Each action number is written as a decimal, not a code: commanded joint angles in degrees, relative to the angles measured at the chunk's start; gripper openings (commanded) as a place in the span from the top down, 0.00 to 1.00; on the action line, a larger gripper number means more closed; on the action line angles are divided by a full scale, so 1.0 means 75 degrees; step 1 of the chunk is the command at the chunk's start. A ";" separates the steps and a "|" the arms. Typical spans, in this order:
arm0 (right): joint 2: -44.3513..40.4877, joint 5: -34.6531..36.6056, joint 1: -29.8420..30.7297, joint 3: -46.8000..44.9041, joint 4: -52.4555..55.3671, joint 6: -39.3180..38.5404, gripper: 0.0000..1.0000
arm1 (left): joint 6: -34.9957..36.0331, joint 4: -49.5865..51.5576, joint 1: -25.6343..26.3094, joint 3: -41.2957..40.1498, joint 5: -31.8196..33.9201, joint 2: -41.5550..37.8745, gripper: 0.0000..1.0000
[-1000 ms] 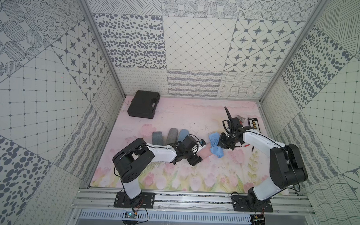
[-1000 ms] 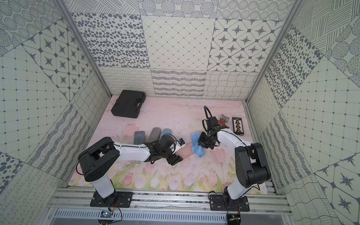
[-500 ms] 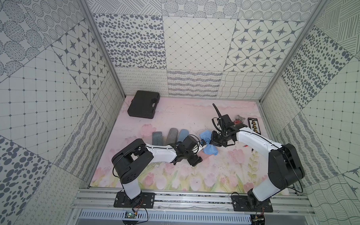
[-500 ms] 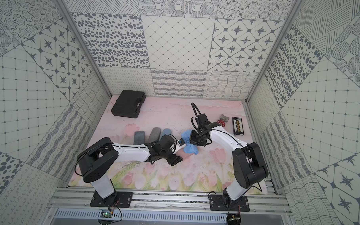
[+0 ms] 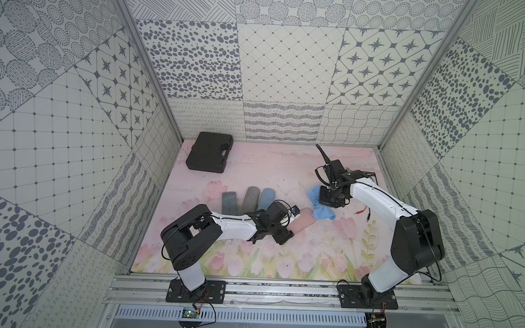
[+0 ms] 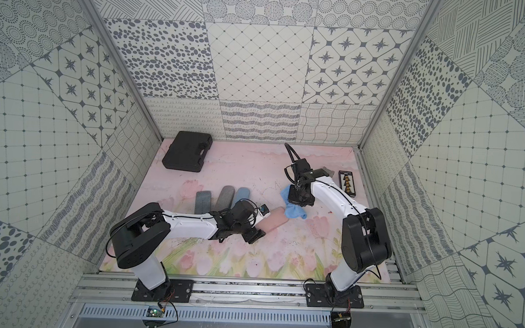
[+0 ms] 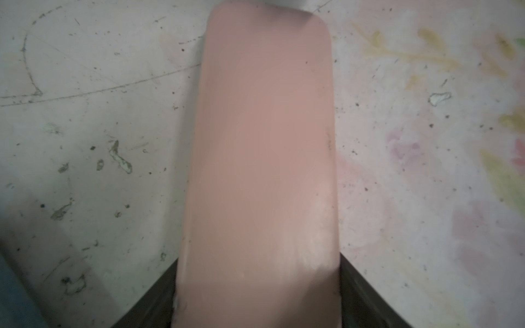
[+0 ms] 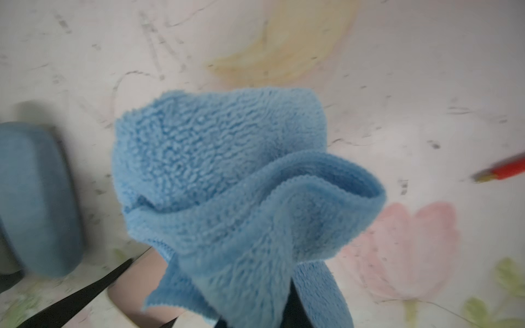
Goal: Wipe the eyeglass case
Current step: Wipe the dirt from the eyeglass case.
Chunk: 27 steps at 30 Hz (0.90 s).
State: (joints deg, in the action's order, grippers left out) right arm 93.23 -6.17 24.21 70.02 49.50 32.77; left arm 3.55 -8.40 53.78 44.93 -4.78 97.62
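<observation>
Swung back away from blue felt case (image 5: 267, 198) since half a second ago, with right gripper (image 5: 326, 203) pinched shut on blue cloth (image 5: 322, 213). See in both top views pink eyeglass case (image 5: 302, 223) lying flat just beside blue felt case, cloth draped at the end farther from it, left gripper (image 5: 288, 225) clamped on the nearer end. From left wrist, note fingers (image 7: 360, 295) pressed against both long edges. From right wrist, only bunched cloth; fingertips buried. Judge it light, stiff and slick, prone to skid; best held across the narrow width, at one end.
</observation>
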 commanded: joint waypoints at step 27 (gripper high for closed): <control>0.1312 -0.2663 -0.0504 -0.0640 -0.0750 0.0366 1.00 | 0.0564 -0.0620 0.1091 0.0111 0.2098 0.0152 0.55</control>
State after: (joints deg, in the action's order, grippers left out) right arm 102.19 -27.70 25.06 66.50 40.60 37.36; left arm 7.05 -11.09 61.56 45.01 7.79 98.37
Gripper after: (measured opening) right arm 0.135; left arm 0.742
